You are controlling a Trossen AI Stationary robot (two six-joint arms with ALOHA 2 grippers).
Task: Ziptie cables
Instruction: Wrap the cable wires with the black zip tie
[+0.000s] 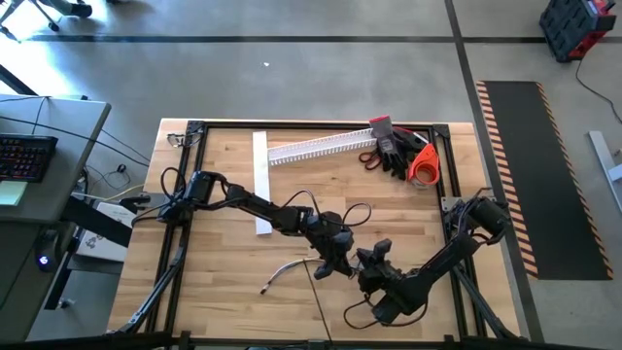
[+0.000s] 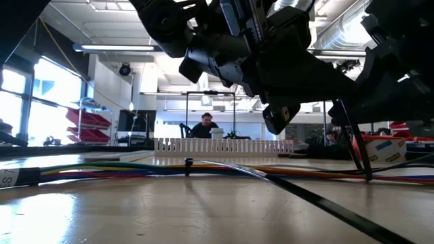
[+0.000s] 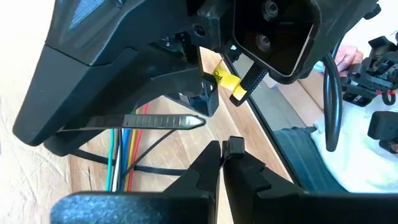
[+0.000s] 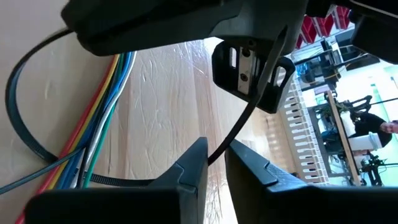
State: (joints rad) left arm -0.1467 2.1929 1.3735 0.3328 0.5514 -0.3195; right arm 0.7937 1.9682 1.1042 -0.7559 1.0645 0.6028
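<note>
Standing beside the rig, one sees a pale wooden table point(image 1: 233, 292) in a black frame, set on a grey concrete floor point(image 1: 292, 78) with a hazard-striped black mat point(image 1: 544, 175) to one side. The low view looks into a bright workshop with red storage bins point(image 2: 85, 122) on racks and one person point(image 2: 205, 127) seated far behind the table.

Readable writing is minimal: a yellow tag point(image 3: 229, 83) on the right arm's wrist shows only partial black letters, not legible.

Count on the table: one white slotted channel point(image 1: 321, 148), one flat white strip point(image 1: 260, 180), one pair of dark gloves point(image 1: 394, 151), one pair of red-handled scissors, one orange object point(image 1: 423, 167), one bundle of cables point(image 2: 122, 168).

The cables are multi-coloured wires (red, yellow, blue, green, white) lying flat on the table near its centre front, beneath both pincers. Two zipties point(image 4: 245, 121), thin black strips, are looped around the bundle.

The left pincer point(image 3: 222, 149) is fully closed, with one ziptie's small head at its fingertips; whether it is clamped there cannot be confirmed. The right pincer point(image 4: 216, 154) stands narrow, its fingers close on either side of the ziptie's tail; contact cannot be confirmed. Both pincers meet just above the table, almost touching.
</note>
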